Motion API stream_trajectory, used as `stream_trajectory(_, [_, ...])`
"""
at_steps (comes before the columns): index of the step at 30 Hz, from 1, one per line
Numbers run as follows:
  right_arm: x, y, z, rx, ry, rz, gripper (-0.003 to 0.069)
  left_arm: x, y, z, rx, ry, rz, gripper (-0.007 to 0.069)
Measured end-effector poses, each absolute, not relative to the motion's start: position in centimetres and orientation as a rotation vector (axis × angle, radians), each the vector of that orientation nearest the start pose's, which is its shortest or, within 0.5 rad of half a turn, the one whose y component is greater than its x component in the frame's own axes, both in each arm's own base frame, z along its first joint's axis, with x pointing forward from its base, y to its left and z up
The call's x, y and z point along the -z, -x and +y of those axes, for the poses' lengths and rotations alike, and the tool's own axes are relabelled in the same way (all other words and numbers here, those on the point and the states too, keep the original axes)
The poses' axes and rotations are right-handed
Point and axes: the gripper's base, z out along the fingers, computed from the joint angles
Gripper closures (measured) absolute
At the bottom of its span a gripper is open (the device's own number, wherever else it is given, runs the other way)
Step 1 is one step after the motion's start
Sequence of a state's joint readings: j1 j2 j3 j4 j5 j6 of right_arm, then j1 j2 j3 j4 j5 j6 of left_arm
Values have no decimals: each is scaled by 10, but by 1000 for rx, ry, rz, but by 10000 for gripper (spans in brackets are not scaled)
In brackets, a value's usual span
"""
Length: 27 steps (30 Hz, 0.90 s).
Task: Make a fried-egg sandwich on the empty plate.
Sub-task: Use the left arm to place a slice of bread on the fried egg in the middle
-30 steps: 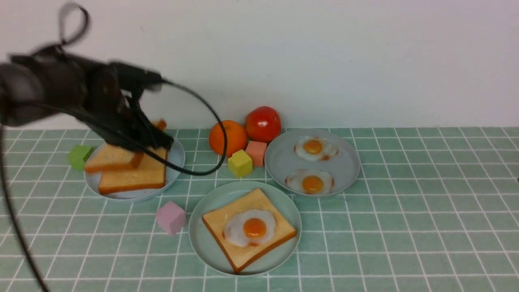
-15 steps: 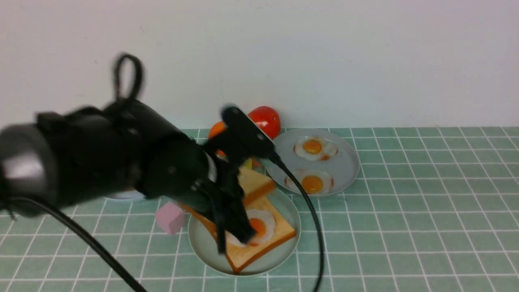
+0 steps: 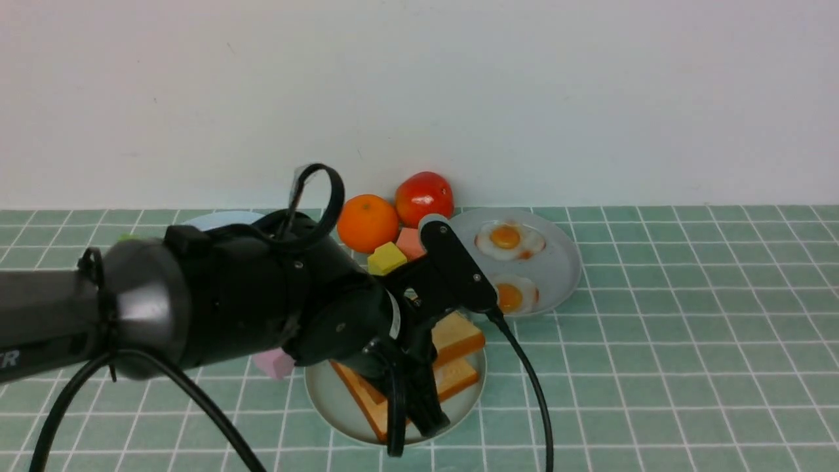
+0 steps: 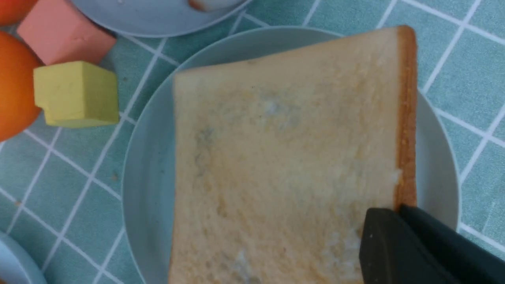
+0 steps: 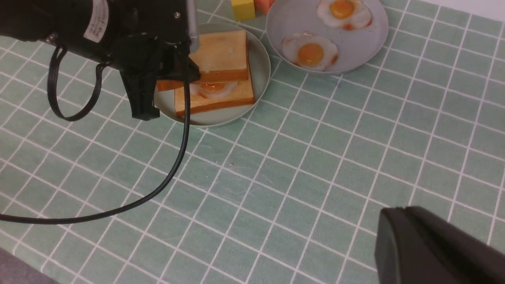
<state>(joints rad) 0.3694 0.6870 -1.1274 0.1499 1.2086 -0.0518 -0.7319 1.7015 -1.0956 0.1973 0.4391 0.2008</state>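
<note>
Toast slice (image 3: 459,335), judged light and stiff, was pinched at its crust edge by the left gripper (image 3: 417,419) above the plate (image 3: 326,393). Jaw state of the right gripper (image 5: 418,244) was nearly shut.

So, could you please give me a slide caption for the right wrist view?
Left pincer holds the top toast slice over the egg-topped toast on the mint-green plate.
</note>
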Motion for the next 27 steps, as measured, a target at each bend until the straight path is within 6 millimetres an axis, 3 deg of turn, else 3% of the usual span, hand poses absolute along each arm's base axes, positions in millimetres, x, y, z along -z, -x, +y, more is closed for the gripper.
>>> stream_trajectory(13, [-421, -72, 41, -356, 488, 2213, 631, -202, -272, -237, 68, -1288, 2219, 615])
stream_trajectory(16, [-421, -72, 41, -356, 488, 2213, 627, -202, -272, -237, 73, -1283, 2217, 572])
stream_trajectory(21, [-421, -72, 41, -356, 488, 2213, 624, -202, -272, -237, 76, -1279, 2219, 424])
stream_trajectory(27, [-421, -72, 41, -356, 488, 2213, 624, -202, -272, -237, 76, -1279, 2219, 304])
